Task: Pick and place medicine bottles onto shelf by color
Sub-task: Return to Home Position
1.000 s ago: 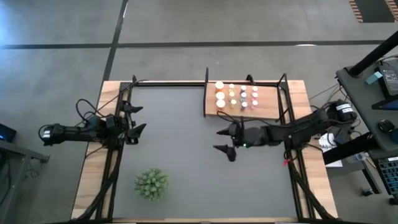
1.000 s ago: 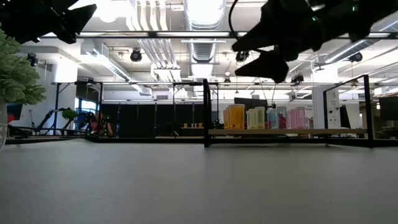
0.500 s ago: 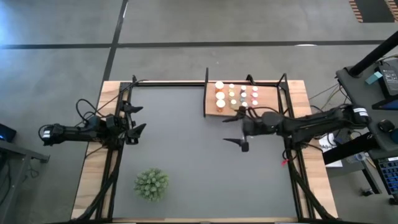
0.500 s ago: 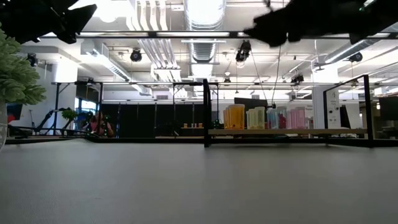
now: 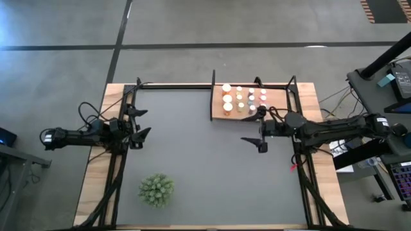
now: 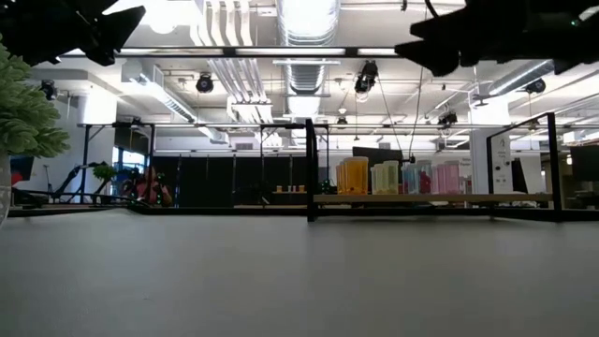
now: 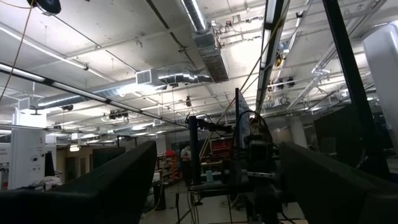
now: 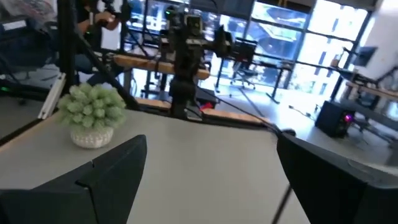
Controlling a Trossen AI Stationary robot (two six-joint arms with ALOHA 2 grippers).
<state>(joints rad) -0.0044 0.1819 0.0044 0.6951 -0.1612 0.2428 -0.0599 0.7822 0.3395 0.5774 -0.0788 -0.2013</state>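
The medicine bottles [image 5: 244,98] stand in rows on the light-wood shelf [image 5: 277,110] at the table's far right. In the low view the bottles [image 6: 393,176] show orange, yellowish and pink bodies on the shelf board [image 6: 468,197]. My right gripper [image 5: 255,128] hovers open over the mat just in front of the shelf's near edge, with nothing between its fingers; the right wrist view shows the same gripper [image 8: 210,140] open. My left gripper [image 5: 141,122] waits open at the table's left edge, raised, as the left wrist view [image 7: 217,149] also shows.
A green spiky plant [image 5: 156,190] in a white pot stands at the near left of the dark grey mat [image 5: 192,160]. Black frame posts [image 5: 213,96] edge the shelf and the table. Open mat lies between the two arms.
My right gripper has drawn back from the middle of the mat toward the table's right edge, rising a little and rolling about its own axis. It has stayed open and carries nothing.
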